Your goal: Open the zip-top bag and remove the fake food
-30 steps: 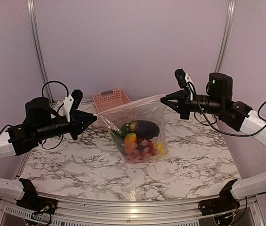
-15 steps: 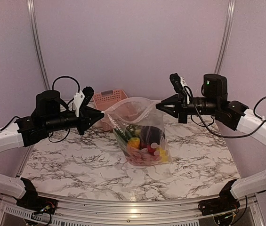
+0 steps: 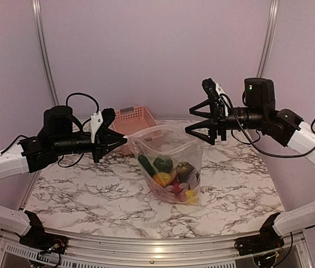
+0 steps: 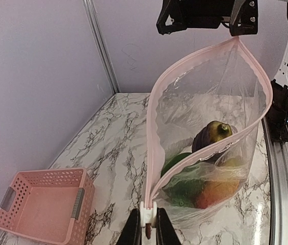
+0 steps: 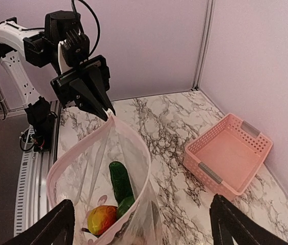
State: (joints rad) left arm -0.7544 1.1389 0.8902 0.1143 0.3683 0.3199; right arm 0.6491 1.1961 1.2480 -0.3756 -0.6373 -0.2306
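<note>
Marble-patterned table (image 3: 90,195) before plain lilac walls (image 3: 157,50).

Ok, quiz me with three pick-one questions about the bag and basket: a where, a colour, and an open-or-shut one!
1. Where is the pink basket? A) on the table B) held in the air C) on the floor
2. What colour is the zip-top bag's zip strip? A) blue B) pink C) green
3. The bag's mouth is: A) zipped shut B) knotted C) open
Answers: 1 A, it sits on the marble top; 2 B, the bag's edge shows pink; 3 C, the strip's two sides gape apart.
</note>
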